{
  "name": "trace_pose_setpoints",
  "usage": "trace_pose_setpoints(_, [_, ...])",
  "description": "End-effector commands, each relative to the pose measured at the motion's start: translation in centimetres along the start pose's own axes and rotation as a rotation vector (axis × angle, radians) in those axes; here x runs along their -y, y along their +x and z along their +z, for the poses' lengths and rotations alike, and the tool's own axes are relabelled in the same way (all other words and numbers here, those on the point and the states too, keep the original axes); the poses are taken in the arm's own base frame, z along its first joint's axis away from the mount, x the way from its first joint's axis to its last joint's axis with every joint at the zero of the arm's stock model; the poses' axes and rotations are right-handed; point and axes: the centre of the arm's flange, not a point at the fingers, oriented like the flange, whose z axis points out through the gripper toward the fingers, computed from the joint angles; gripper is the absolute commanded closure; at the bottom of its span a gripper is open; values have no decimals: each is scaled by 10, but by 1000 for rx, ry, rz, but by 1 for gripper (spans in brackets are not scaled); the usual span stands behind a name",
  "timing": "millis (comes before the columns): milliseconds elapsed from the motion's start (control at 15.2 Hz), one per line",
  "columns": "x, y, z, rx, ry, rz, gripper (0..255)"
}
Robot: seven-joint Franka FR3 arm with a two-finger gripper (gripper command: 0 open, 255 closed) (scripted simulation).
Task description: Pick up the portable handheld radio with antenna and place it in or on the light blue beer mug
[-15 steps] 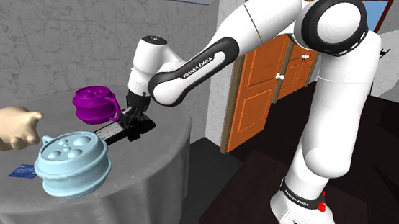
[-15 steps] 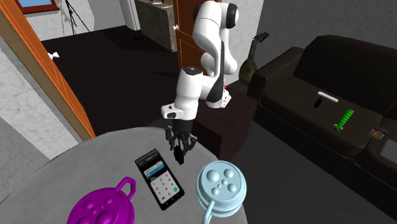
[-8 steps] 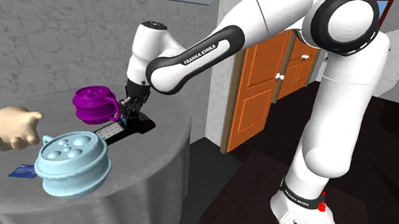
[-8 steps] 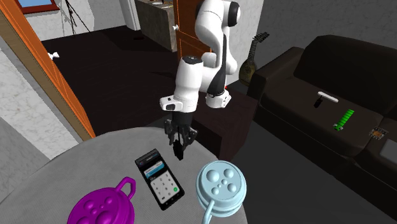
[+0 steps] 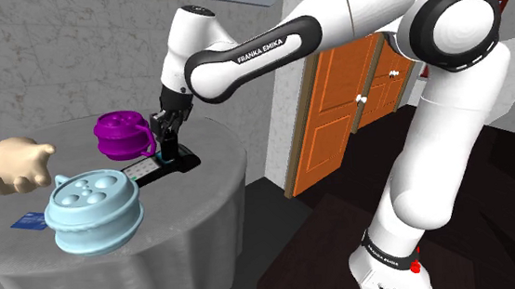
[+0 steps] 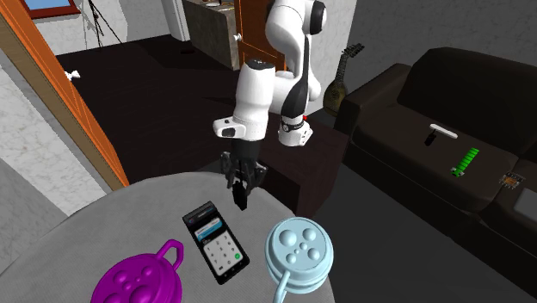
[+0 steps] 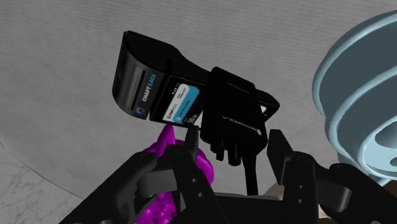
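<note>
While poised over the grey table (image 6: 120,215), the gripper (image 6: 239,188) pinches the black radio (image 7: 232,114) between its fingers, near the light blue mug (image 6: 298,248).

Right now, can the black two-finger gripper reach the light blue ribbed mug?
Probably yes: the gripper, shut on the black radio, hangs above the table, with open air between it and the mug.

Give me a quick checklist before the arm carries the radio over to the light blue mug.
1. Tool clasps the radio: ok.
2. Radio clear of the card terminal lying beneath it: cannot tell.
3. Light blue mug has nothing on top: ok.
4. Purple mug stands off the likely path: ok.
5. Antenna's clearance during the carry: cannot tell.
</note>
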Motion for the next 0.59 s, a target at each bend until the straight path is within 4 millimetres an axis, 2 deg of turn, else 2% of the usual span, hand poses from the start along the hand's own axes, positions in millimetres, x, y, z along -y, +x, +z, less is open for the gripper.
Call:
trace_pose_setpoints(0, [-1, 3, -11, 0, 0, 0, 255])
trace_pose_setpoints(528, [-2, 19, -50, 0, 0, 0, 255])
